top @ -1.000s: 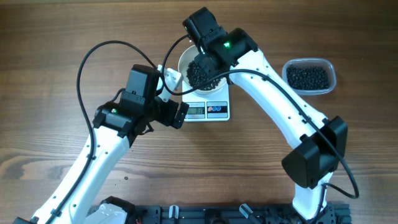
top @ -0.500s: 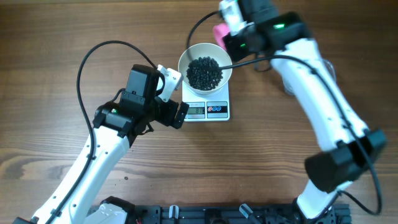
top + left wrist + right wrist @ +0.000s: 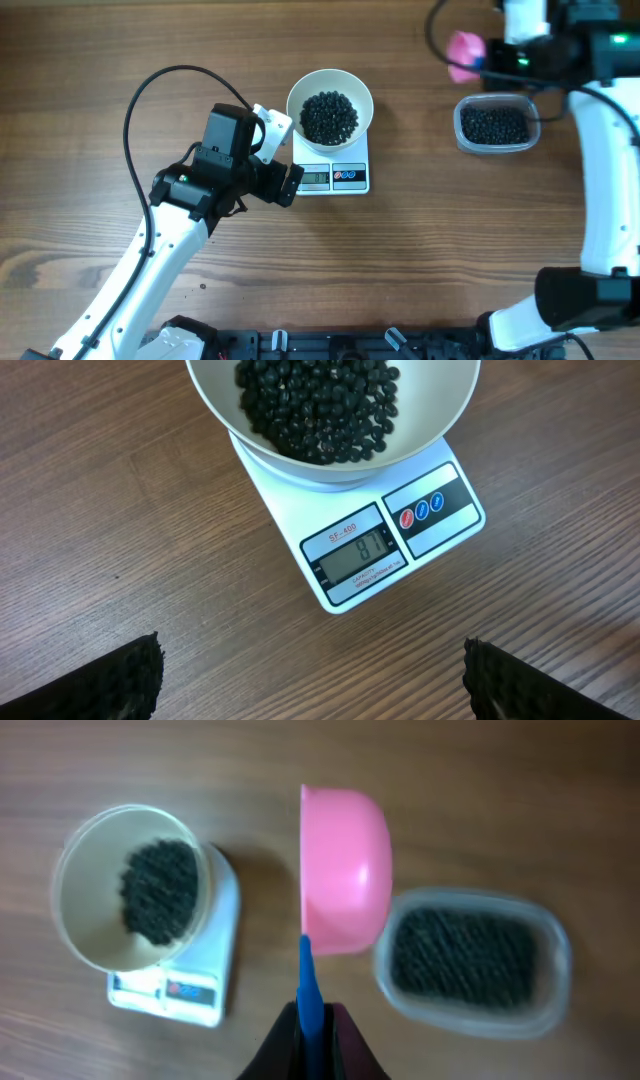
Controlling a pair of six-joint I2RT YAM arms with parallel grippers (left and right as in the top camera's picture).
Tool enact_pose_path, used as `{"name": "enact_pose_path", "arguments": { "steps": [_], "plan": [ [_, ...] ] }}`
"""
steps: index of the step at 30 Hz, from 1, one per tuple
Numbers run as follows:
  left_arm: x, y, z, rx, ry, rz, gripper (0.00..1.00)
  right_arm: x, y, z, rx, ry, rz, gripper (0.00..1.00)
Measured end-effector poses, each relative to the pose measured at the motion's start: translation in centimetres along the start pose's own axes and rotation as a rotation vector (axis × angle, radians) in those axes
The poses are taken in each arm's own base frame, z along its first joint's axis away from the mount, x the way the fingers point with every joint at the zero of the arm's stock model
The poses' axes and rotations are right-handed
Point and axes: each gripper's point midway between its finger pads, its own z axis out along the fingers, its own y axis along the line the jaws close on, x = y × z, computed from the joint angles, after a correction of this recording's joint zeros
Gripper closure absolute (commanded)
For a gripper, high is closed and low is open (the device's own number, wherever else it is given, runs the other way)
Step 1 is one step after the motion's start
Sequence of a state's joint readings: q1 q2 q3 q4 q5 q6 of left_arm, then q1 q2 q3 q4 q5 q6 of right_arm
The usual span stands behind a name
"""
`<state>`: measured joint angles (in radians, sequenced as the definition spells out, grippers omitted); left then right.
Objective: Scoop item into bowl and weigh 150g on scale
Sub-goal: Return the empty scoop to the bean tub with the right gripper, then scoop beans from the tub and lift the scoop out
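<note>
My right fingers (image 3: 272, 1060) clamp the pink scoop (image 3: 345, 870) by its handle and my left fingers (image 3: 115, 680) gape empty. I'd dip the scoop level into the beads (image 3: 465, 960) in the tub (image 3: 558, 975), ahead-right of my right fingers.

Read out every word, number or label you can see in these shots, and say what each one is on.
"SF-400": printed on the scale, just above its display.
"87": on the display; the second digit is not sharp.
Fine print under the display: too small to read.
Three round buttons: symbols only, too small to make out.
Overhead and right wrist views: nothing legible.
</note>
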<state>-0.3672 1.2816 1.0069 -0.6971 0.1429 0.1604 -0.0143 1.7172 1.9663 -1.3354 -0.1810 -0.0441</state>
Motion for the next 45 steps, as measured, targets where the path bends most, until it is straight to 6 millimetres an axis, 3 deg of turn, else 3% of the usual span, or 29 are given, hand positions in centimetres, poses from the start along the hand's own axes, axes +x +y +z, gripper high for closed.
{"name": "enact_pose_path", "arguments": {
  "steps": [7, 17, 23, 29, 36, 45],
  "plan": [
    [0.0, 0.0, 0.0, 0.0, 0.0, 0.0, 0.0, 3.2, -6.5, -0.8, 0.144, 0.1, 0.146, 0.96],
    [0.0, 0.0, 0.0, 0.0, 0.0, 0.0, 0.0, 7.4, -10.3, 3.4, 0.288, 0.25, 0.168, 0.96],
    [0.0, 0.0, 0.0, 0.0, 0.0, 0.0, 0.0, 7.3, -12.5, 5.6, 0.38, 0.254, 0.16, 0.96],
    [0.0, 0.0, 0.0, 0.0, 0.0, 0.0, 0.0, 6.9, -13.1, 6.1, 0.399, 0.249, 0.144, 0.96],
    [0.0, 0.0, 0.0, 0.0, 0.0, 0.0, 0.0, 7.7, -12.7, 8.7, 0.384, 0.328, 0.083, 0.96],
    [0.0, 0.0, 0.0, 0.0, 0.0, 0.0, 0.0, 8.2, -12.5, 10.3, 0.378, 0.377, 0.057, 0.96]
  ]
}}
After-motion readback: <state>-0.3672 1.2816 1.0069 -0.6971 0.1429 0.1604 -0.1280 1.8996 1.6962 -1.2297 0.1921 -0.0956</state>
